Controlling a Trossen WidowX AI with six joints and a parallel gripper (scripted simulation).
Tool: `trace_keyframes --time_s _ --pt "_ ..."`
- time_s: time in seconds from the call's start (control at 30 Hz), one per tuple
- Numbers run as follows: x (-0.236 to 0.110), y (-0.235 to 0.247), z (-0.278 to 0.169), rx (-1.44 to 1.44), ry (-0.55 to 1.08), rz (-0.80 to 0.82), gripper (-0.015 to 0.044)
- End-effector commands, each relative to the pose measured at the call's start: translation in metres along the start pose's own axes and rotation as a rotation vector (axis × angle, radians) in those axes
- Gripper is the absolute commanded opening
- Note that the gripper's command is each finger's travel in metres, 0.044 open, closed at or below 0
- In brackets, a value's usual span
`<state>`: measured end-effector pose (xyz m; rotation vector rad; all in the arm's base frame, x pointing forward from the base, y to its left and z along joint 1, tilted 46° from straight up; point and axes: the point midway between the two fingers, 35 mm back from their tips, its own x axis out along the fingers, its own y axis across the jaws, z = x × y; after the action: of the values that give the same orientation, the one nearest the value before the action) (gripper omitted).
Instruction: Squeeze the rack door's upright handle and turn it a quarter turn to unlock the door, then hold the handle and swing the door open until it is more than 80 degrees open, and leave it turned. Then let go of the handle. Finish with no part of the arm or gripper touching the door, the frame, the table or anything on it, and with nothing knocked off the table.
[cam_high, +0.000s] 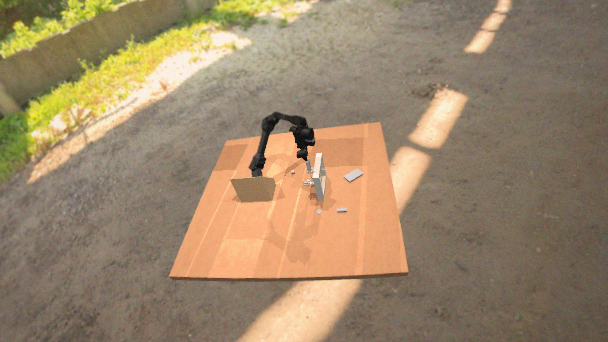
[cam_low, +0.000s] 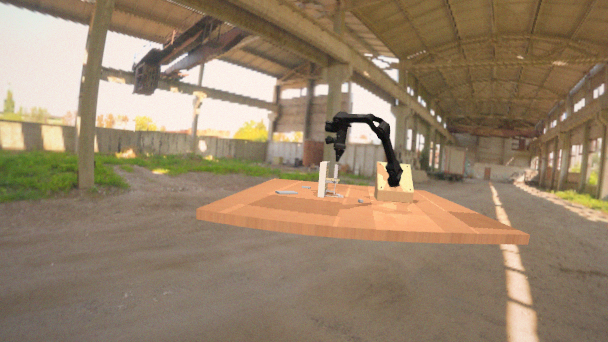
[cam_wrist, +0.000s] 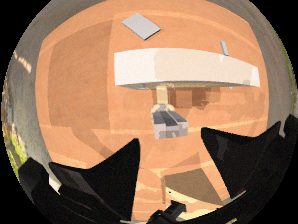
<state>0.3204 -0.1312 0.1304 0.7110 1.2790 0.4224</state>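
The white rack frame stands upright on the table. The grey upright handle stands out from its side facing the arm base. The door itself is small and mostly hidden behind the frame's top; its angle and the handle's turn cannot be told clearly. My gripper is open and points down just above the handle. In the wrist view its two black fingers are apart, on either side of the handle's top, with nothing gripped.
A tan board stands by the arm base. A flat grey block lies beyond the frame. A small grey bar and a tiny grey piece lie beside it. A small round piece lies nearer the base.
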Motion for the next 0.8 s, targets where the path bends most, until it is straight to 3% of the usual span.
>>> trace_keyframes --time_s 0.0,0.77 --pt "-0.005 -0.007 0.0 0.048 0.011 0.073 0.0298" --pt "0.022 -0.006 0.0 0.068 0.048 0.064 0.0298"
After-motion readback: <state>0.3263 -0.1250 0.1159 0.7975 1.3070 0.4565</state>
